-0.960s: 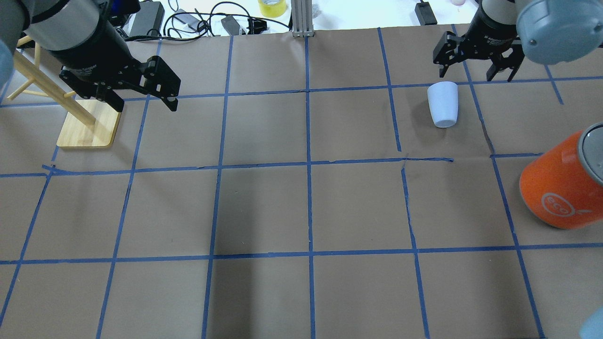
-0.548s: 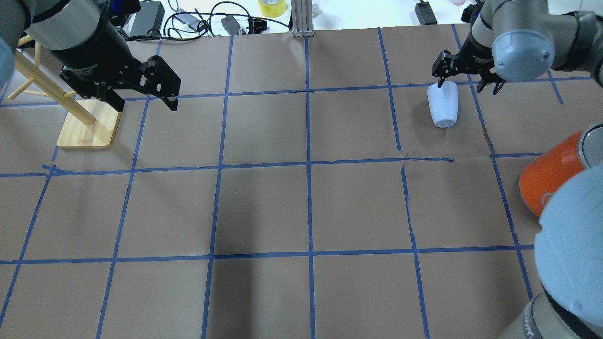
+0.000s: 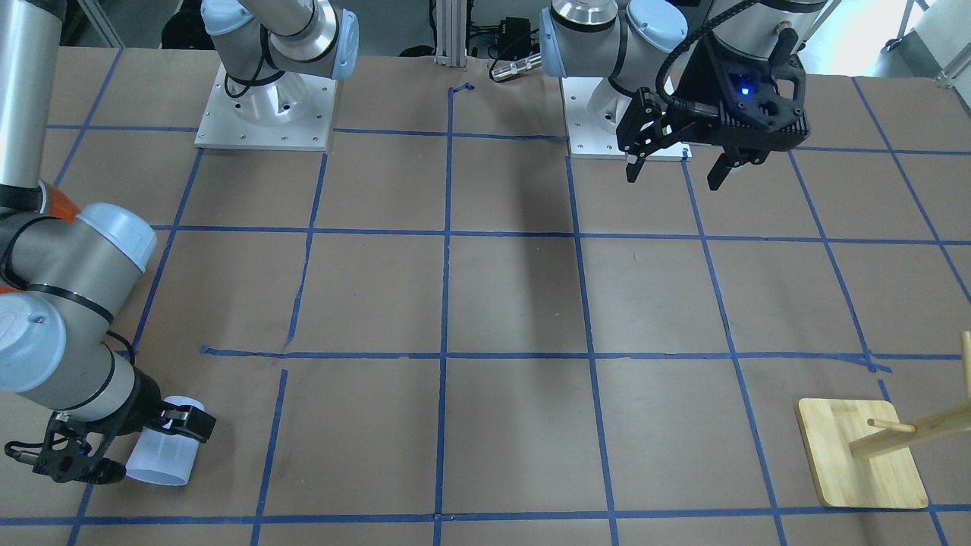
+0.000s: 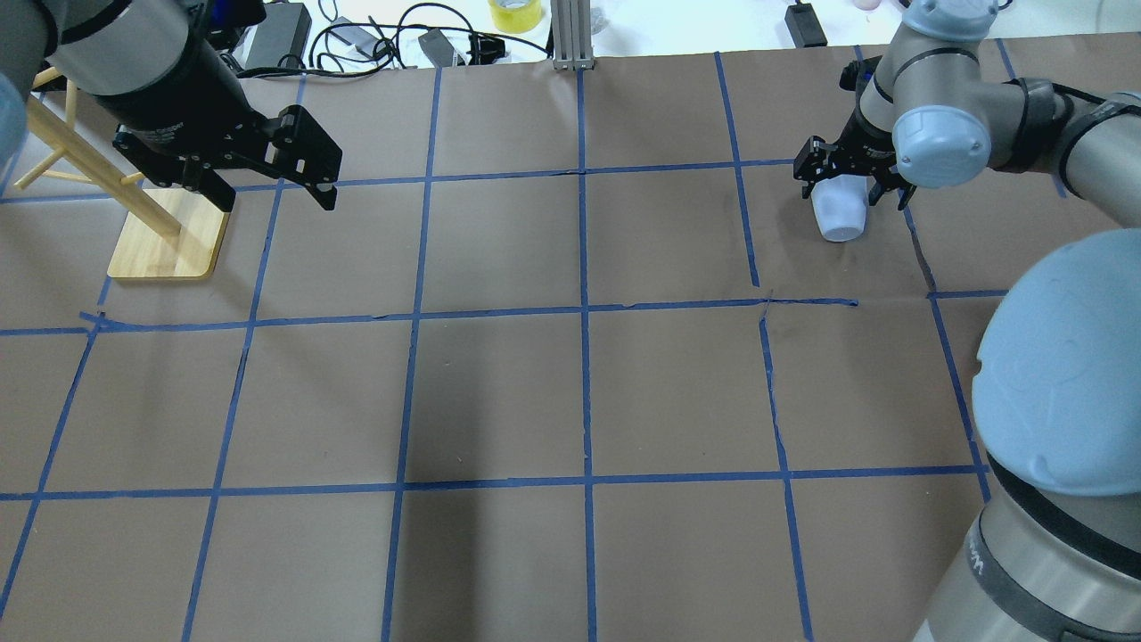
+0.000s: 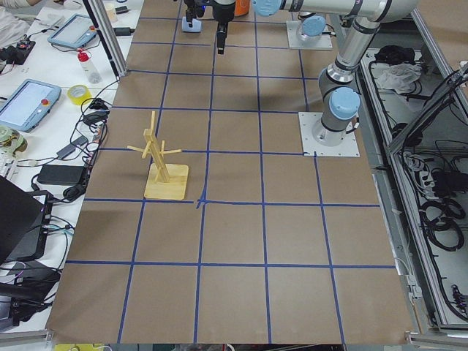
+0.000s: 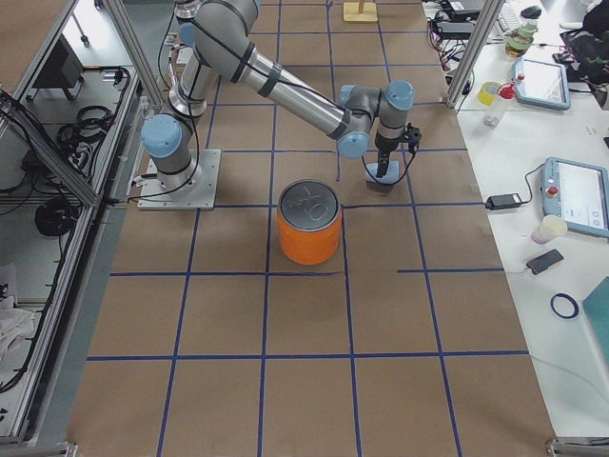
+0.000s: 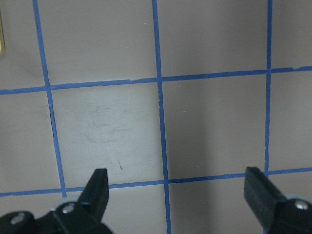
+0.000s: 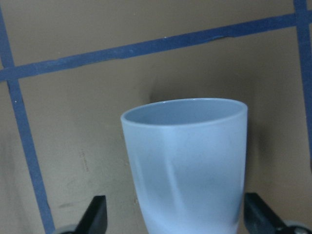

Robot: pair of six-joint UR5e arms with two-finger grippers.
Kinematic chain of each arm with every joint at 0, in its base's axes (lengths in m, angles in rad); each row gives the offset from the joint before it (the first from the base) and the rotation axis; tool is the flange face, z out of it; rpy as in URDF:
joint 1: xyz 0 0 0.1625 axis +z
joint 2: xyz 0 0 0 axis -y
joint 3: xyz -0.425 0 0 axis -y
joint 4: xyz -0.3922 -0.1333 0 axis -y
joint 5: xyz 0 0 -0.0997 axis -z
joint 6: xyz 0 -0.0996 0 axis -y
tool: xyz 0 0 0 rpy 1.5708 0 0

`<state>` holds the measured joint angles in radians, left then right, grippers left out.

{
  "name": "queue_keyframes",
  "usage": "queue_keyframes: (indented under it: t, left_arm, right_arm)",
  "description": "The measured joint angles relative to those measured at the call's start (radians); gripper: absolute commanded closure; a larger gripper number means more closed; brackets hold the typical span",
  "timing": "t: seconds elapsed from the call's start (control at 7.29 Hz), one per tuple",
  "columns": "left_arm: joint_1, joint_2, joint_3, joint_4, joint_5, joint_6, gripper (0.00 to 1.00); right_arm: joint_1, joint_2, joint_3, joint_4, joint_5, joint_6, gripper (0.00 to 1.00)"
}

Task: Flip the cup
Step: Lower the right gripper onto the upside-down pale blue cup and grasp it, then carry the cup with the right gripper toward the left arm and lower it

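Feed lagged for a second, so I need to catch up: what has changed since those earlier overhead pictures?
The right pincer came down from beyond the cup and now straddles its wide end, open, nothing gripped yet. The right arm's elbow swung into the overhead view's near right corner. The cup and the left pincer stayed put.

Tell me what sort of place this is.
Probably a robotics lab test cell: two robot arms bolted to a paper-covered table marked with a blue tape grid, with teach pendants on a side bench.
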<state>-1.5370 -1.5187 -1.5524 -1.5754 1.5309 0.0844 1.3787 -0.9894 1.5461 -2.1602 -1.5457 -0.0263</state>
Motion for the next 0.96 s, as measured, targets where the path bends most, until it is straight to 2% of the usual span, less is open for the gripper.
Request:
queue_keyframes:
  t: [0.14, 0.41, 0.96]
  left_arm:
    - [0.0, 0.0, 0.0, 0.0, 0.0, 0.0, 0.0]
    - [0.0, -0.001, 0.0, 0.0, 0.0, 0.0, 0.0]
    - [0.0, -0.001, 0.0, 0.0, 0.0, 0.0, 0.0]
  right_arm:
    - [0.0, 0.014, 0.006, -0.022, -0.002, -0.007, 0.16]
    - [0.0, 0.026, 0.024, -0.058, -0.003, -0.009, 0.44]
    - [0.042, -0.001, 0.033, -0.072, 0.02, -0.033, 0.42]
